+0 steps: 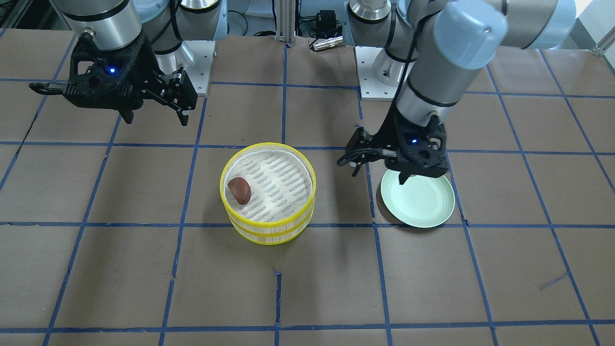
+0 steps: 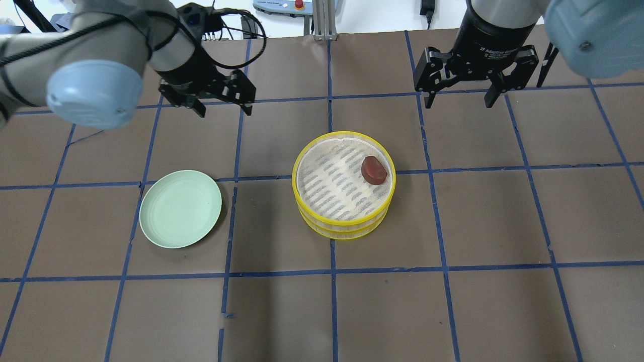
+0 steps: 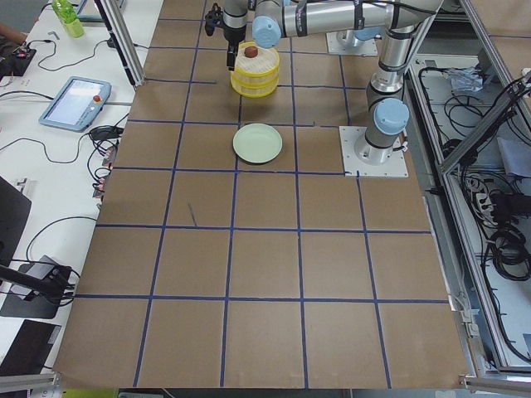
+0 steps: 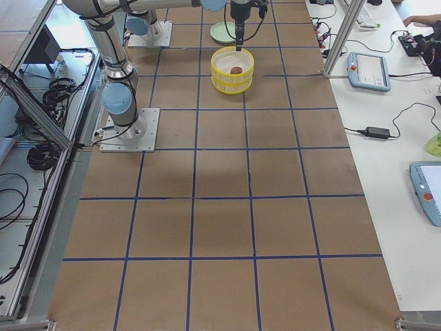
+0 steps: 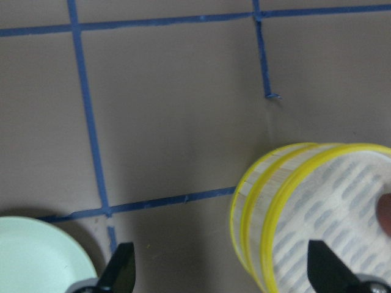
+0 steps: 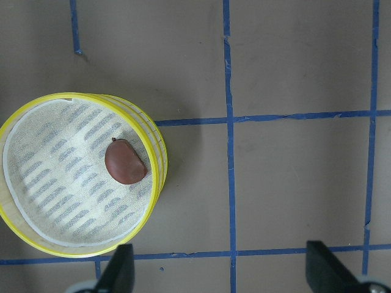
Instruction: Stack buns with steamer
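Front view, centre: the red-brown bun (image 1: 239, 190) lies inside the yellow steamer (image 1: 269, 230), near its left wall; no other bun shows. Overhead, upper corners: left gripper (image 2: 225, 110) and right gripper (image 2: 459, 103) hang wide open, both empty. Right wrist view, left half: glossy and rounded, the bun looks light, soft, perhaps slippery; pinch it gently across its narrow sides

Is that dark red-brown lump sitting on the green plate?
No, the red-brown bun lies inside the yellow steamer, apart from the green plate.
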`<state>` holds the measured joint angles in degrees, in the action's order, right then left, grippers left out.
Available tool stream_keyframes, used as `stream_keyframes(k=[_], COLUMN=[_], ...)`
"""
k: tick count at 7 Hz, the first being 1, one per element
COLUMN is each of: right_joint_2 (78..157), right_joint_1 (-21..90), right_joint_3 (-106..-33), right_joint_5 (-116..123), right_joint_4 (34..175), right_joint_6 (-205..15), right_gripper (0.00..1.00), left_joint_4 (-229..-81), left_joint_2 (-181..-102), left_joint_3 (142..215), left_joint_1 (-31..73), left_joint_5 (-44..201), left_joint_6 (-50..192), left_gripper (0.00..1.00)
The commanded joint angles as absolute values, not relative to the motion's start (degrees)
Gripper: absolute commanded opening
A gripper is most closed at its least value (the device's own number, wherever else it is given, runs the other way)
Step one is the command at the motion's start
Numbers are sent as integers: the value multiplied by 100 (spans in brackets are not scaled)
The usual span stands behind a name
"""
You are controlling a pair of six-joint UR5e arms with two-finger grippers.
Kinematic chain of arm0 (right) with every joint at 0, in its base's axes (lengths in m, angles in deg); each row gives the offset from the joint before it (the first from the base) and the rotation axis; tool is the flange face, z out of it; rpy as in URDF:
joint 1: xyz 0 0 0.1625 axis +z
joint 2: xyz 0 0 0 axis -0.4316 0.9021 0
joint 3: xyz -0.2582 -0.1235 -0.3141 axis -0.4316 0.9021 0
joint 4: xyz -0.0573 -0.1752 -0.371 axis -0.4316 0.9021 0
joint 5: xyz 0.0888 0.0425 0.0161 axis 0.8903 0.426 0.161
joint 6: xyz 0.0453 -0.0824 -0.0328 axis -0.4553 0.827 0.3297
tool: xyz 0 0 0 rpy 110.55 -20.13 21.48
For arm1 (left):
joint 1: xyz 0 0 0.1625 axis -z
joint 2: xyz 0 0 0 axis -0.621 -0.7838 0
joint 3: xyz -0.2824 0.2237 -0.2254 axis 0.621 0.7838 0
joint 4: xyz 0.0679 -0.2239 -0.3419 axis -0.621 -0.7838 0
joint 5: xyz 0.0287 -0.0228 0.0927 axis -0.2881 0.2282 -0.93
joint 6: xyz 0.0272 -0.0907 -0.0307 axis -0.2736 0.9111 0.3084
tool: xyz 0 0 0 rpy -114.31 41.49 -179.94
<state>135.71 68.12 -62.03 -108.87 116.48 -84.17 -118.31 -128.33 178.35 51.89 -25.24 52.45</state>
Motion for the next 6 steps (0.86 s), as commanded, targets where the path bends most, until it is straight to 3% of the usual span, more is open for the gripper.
stream_keyframes(k=[1,6], right_joint_2=[13573,13573], right_joint_1=[6812,6812], right_joint_3=[-6203,-6203], right_joint_5=[-10881,-10881], right_joint_4=[11628,11619], right_joint_6=[-8425,-8416], right_gripper=[100,100], left_joint_4=[-13423,-13533], left_joint_2=[-12380,-12133], left_joint_3=[17303,17582], left_joint_1=[4766,4862], left_joint_5=[-2951,-2885], left_joint_6=[5109,5170], left_gripper=[100,100])
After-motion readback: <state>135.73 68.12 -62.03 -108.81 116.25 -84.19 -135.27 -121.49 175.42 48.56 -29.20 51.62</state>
